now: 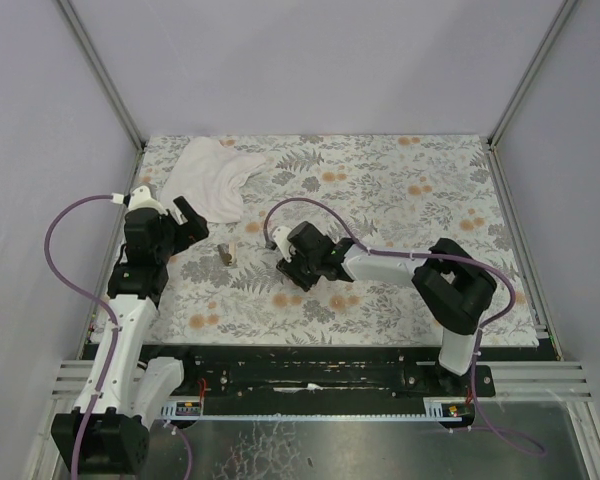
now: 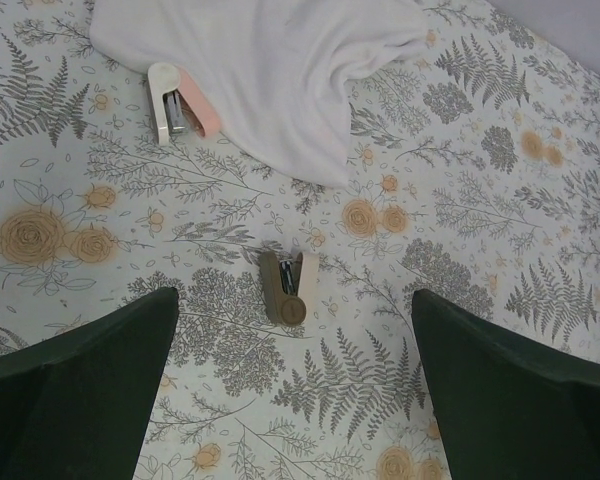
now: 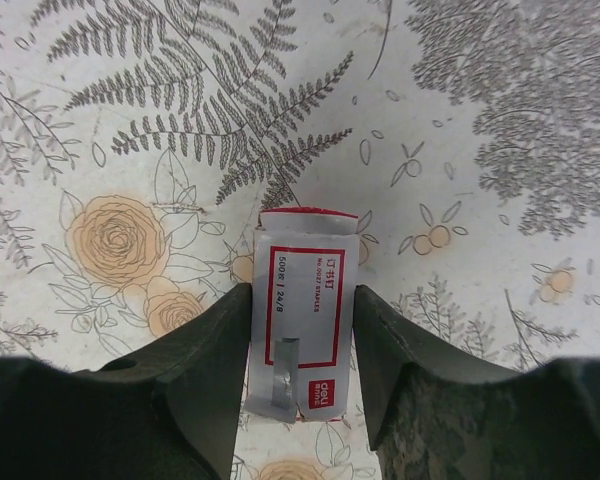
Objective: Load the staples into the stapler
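Pinching the staples (image 3: 305,262) by their long sides, the right gripper (image 3: 302,298) has the stapler (image 2: 288,287) toward the tabletop's (image 1: 400,200) left edge; the spread left gripper (image 2: 292,305) hovers nearer.

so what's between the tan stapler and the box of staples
Only bare floral mat. The top view shows nothing between the tan stapler and the right tool, which grips the box.
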Controlling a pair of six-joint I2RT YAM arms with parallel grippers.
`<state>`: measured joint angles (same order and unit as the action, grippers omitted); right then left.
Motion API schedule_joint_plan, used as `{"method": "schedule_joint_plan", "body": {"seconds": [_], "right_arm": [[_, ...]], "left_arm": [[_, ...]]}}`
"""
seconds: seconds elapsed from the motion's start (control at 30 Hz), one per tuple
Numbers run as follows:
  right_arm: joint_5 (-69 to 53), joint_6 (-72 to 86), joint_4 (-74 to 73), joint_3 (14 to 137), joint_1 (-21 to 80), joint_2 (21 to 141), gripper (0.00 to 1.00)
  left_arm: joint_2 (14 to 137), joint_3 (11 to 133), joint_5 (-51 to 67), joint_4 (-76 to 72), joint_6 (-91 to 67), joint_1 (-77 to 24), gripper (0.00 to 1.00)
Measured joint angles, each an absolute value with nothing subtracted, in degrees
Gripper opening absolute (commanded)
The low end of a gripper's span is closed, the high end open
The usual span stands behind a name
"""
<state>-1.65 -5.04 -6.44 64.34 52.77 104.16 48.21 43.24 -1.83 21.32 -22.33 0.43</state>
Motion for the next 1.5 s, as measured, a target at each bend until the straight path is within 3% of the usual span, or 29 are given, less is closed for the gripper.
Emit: {"method": "schedule_joint_plan", "body": {"seconds": [0.17,0.27,1.17,1.4,1.5], "right_arm": [[-2.50,-5.50,-7.22,64.90,52.77,107.44,0.73],[-2.52,-5.32,-7.49,64.88,52.77,107.50,0.78],[12.67,3.11,-13.93,62.72,47.94,103.98,0.81],[13.06,6.11,-15.22,62.76,46.85,101.25,1.00],[13.06,7.44,-15.29,62.24,46.81,93.65,0.99]], "left_arm": [[48.77,43.24,-0.34,21.28,-22.28,0.43,1.00],[49.58,43.24,0.21,21.26,-22.22,0.43,1.00],[50.35,43.24,2.63,21.17,-21.98,-0.21,1.00],[56.27,43.48,6.15,19.20,-19.64,-9.23,1.00],[59.59,45.34,7.62,19.25,-17.82,-16.23,1.00]]}}
